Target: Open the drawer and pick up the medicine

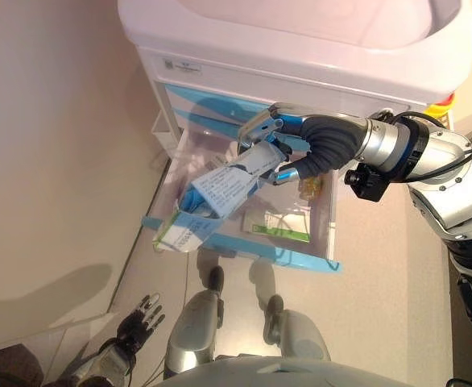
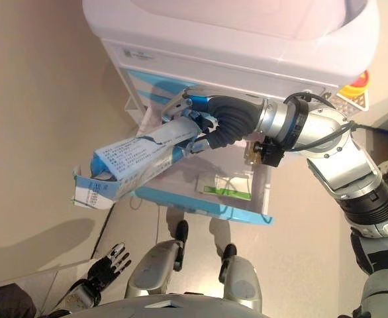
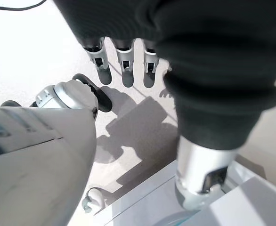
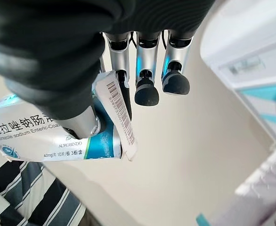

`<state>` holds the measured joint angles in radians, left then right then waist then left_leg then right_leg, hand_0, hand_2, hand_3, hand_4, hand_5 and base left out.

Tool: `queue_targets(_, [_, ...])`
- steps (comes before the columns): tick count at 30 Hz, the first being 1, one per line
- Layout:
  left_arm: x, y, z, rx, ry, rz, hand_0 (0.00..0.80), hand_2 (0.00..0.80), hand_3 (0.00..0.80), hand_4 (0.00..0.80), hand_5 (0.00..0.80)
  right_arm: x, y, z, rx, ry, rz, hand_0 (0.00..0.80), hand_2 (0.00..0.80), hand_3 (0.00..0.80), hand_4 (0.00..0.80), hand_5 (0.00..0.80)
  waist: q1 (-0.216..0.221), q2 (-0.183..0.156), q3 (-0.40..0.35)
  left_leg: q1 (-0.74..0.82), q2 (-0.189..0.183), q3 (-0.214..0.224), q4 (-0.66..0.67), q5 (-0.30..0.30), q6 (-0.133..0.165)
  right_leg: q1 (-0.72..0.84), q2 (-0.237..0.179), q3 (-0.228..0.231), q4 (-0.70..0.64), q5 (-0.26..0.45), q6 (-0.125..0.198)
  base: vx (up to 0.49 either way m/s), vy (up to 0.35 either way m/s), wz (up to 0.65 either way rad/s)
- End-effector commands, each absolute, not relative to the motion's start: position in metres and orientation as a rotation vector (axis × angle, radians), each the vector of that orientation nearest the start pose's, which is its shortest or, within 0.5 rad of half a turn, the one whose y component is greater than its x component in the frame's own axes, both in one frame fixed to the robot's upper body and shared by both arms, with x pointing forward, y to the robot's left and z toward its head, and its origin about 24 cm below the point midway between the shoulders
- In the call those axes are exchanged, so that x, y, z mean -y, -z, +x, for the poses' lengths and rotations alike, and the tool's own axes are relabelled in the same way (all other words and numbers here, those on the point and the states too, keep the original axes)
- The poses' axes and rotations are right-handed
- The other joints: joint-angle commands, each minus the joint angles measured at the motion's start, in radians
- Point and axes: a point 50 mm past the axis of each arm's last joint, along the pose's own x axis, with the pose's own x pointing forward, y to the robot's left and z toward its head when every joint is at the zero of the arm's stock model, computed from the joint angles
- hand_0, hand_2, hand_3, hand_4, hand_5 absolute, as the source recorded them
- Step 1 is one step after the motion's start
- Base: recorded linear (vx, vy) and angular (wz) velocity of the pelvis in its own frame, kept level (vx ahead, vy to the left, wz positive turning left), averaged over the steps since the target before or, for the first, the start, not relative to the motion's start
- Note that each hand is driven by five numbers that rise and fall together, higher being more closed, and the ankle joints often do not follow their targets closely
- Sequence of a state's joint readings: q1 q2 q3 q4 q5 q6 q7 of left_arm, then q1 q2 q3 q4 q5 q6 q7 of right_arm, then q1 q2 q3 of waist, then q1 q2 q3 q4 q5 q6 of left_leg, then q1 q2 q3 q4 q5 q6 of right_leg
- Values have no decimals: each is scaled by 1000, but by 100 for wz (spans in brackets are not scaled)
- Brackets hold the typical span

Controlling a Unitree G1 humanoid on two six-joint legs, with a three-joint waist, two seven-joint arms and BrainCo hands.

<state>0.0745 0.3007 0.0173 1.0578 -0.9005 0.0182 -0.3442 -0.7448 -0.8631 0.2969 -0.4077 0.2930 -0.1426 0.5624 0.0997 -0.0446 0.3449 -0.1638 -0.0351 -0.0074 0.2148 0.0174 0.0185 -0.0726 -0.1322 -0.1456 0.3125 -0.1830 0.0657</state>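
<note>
Drawer: we see the pale translucent plastic drawer w/ blue front edge (image 1: 244,251) pulled out of the white cabinet (image 1: 300,48), standing open.
Right hand: our right hand (image 1: 280,145) reaches in from the right, above the open drawer; thumb and fingers curled round one end of the box, a firm pinch.
Medicine: long white-and-blue cardboard medicine box (image 1: 220,189) is in that right hand, lifted clear of the drawer, tilted, free end pointing down toward our left. End flap (image 4: 117,110) w/ barcode is bent open by the fingertips in the wrist view.
Inside drawer: a flat white packet w/ green stripe (image 1: 280,226) lies on the drawer floor, near the front, right of the box. A small amber item (image 1: 307,188) sits further back under the wrist; can't tell what it is.
Left hand: our left hand (image 1: 135,322) hangs low at lower left, well apart from the drawer, fingers straight and relaxed, nothing in it.
Backdrop: striped cloth (image 4: 29,193) shows in the right wrist view.
</note>
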Motion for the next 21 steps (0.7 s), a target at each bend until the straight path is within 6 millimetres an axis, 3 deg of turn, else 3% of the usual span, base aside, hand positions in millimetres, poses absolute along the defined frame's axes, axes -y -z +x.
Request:
queue_targets(1, [-265, 148, 65, -925, -427, -650, 0, 0, 0, 0, 0, 114, -311, 231, 1035, -856, -857, 800, 800, 800, 800, 800, 22, 8, -83, 106, -28, -5, -111, -109, 34, -26, 25, -11, 49, 49, 23, 94, -1, -1])
queue_targets(11, [-268, 151, 53, -981, -475, -636, 0, 0, 0, 0, 0, 141, -339, 259, 1009, -448, -872, 800, 800, 800, 800, 800, 36, -7, -152, 138, -30, -22, -122, -114, 36, 17, 16, -18, 29, 69, 33, 97, -2, 1])
queue_targets(21, [-279, 148, 48, -1022, -514, -600, 0, 0, 0, 0, 0, 215, -369, 315, 773, 165, -1146, 800, 800, 800, 800, 800, 74, -19, -177, 147, -45, -60, -117, -121, 48, 53, 4, -28, 2, 84, 40, 79, 1, 2])
